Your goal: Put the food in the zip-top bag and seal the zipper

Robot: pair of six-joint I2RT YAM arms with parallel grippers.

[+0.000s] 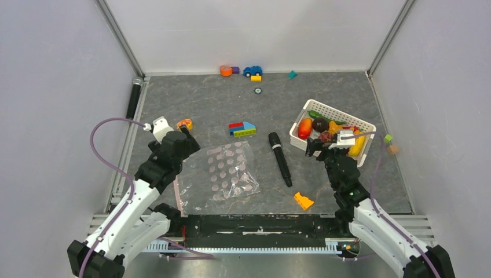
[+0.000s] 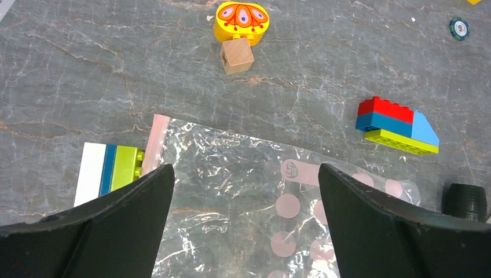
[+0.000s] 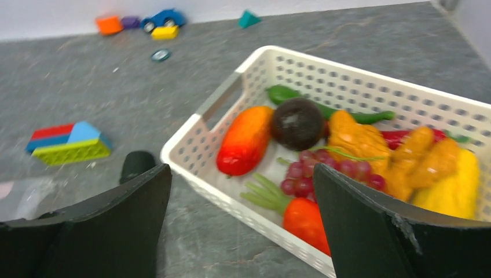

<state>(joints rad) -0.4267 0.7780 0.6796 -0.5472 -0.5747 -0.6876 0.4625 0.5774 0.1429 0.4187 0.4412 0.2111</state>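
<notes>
The clear zip-top bag point(image 1: 228, 171) with pale pink dots lies flat on the table's middle left. Its pink zipper point(image 2: 155, 142) runs along the left edge. My left gripper point(image 1: 186, 142) hangs open over the bag's point(image 2: 231, 191) zipper end, nothing between its fingers. The food sits in a white lattice basket point(image 1: 324, 107) at the right: an orange-red fruit point(image 3: 246, 139), a dark purple one point(image 3: 297, 123), grapes point(image 3: 324, 174), a carrot point(image 3: 304, 223), yellow pieces point(image 3: 457, 185). My right gripper point(image 1: 325, 145) stands open at the basket's near-left rim point(image 3: 191, 162), holding nothing.
A black cylinder point(image 1: 279, 158) lies between bag and basket. A brick stack point(image 1: 242, 128) sits behind the bag, an orange wedge point(image 1: 303, 200) at the front. A butterfly toy point(image 2: 240, 20) and wooden cube point(image 2: 236, 56) lie beyond the left gripper. Small toys point(image 1: 252, 71) line the back wall.
</notes>
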